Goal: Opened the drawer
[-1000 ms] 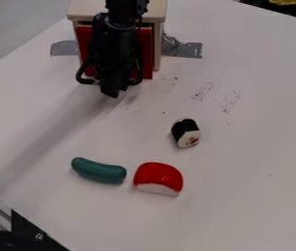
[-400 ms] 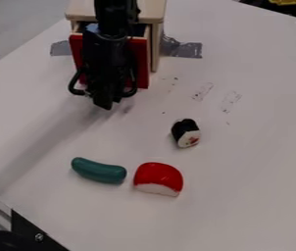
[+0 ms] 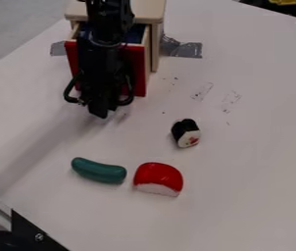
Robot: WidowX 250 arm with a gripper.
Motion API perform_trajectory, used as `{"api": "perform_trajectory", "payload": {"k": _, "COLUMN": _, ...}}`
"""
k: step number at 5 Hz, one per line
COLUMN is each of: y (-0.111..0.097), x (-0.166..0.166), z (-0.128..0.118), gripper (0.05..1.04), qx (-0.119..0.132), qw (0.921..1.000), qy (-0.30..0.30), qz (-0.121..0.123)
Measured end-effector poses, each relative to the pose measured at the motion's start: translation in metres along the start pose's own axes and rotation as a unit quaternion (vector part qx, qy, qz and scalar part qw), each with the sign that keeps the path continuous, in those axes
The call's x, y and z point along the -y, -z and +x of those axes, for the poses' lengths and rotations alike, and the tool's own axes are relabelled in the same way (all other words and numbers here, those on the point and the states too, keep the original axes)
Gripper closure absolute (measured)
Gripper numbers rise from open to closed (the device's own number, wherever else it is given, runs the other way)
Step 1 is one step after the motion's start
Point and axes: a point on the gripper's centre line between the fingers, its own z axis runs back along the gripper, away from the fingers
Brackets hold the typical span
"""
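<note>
White plastic-looking table [image 3: 242,206]: carries everything.
Pale wooden cabinet [image 3: 148,11]: top left of the frame; grey tape [image 3: 186,49] beside it probably anchors it against the pull.
Red-fronted wooden drawer [image 3: 138,66]: upper left, partly out, its inside showing.
Black gripper [image 3: 99,111]: upright before the drawer front, likely to draw it by its handle; how far open, or whether it grasps anything, I cannot tell.
Red-and-white toy [image 3: 159,178], green oblong toy [image 3: 99,170], black-and-white toy roll [image 3: 186,133]: lower left to centre, outside the drawer's path.
</note>
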Motion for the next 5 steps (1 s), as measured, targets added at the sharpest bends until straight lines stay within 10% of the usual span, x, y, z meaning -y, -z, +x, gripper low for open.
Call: {"api": "perform_trajectory", "payload": {"k": 5, "y": 0.0, "x": -0.019, "z": 0.0, "gripper": 0.771, "qx": -0.004, "qw": 0.9999, "qy": 0.016, "qz": 0.004}}
